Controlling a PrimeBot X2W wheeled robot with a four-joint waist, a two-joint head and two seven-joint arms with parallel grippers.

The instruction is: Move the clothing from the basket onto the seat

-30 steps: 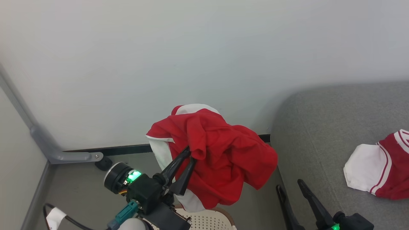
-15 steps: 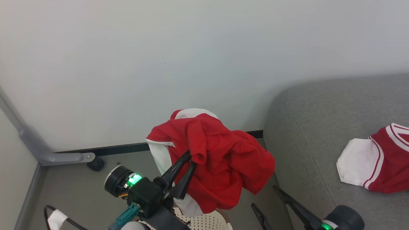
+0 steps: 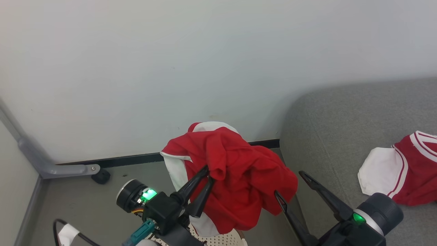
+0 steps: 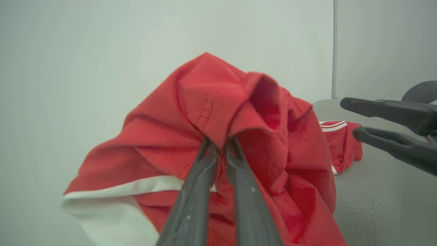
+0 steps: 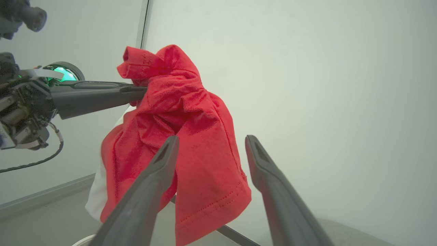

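head view: left pincer (image 3: 209,173) is clenched on a bunched fold of a red garment (image 3: 245,181) with white panels at its top and left edge. the garment hangs in the air above the basket (image 3: 223,240), of which a cream perforated corner shows at the bottom edge. its right flap hangs near the rounded corner of the grey seat (image 3: 327,130), not resting on it. a second garment (image 3: 399,174), white and red with striped trim, lies on the seat well to the right. right pincer (image 3: 288,183) is released, fingers spread wide, tips just beside the hanging flap. behind: pale wall (image 3: 170,51), black skirting (image 3: 129,160), grey floor (image 3: 85,198), grey bracket (image 3: 54,168) at left.

left wrist view: gives the grip up close. both fingers (image 4: 191,194) are pressed together with a stitched red fold pinched at the tips. the right pincer's two fingers enter from the right, apart from the cloth here. the second garment is partly hidden behind the held one.

right wrist view: looks up along the spread fingers (image 5: 150,188). the stitched hem shows through the gap between them, and the near finger overlaps the cloth; contact cannot be told. the left pincer comes in level from the left. a pale sliver of basket rim sits at the bottom edge.
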